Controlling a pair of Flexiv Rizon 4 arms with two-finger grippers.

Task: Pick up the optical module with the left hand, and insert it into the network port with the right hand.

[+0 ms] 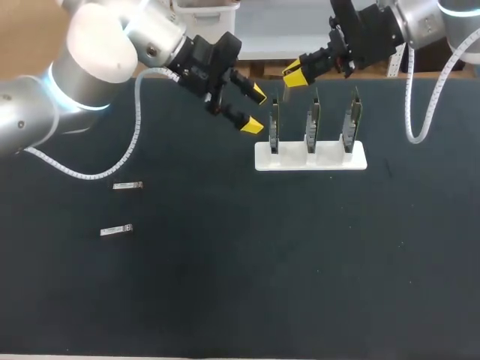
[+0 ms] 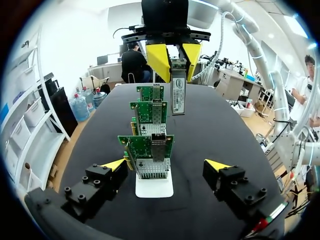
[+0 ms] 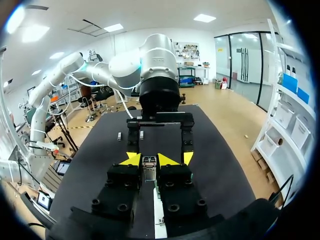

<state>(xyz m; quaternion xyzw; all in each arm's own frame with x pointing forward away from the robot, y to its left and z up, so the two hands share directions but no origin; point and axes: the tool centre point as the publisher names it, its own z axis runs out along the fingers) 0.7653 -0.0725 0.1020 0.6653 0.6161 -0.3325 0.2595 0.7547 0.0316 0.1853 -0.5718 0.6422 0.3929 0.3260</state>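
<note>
The right fingers [image 2: 159, 60] are clamping the optical module [image 2: 178, 92] from two sides. They are holding it upright, free end pointing down, above the row of three circuit boards [image 2: 139, 146] standing in the white stand [image 2: 154, 187] on the table [image 1: 300, 262]. The module is touching no board. The left fingers [image 2: 114, 165] are standing wide apart and empty, near the end board and facing along the row. Two spare modules [image 1: 127, 185] are lying flat on the table, well apart from the stand, on the left arm's side.

Judging by this layout, the right arm is preparing the insertion, with pick-up and handover looking complete.

Recommended practice while inserting:
- Keeping the module's long axis in line with the metal cage of the network port [image 2: 158, 142] before descending. Which board's port is being targeted cannot be told.
- Centring the free end over the cage mouth and correcting any tilt while clear of the boards.
- Descending slowly and straight, since a skewed entry is likely to push on the board and tip the stand.
- Keeping the left fingers clear of the path.
</note>
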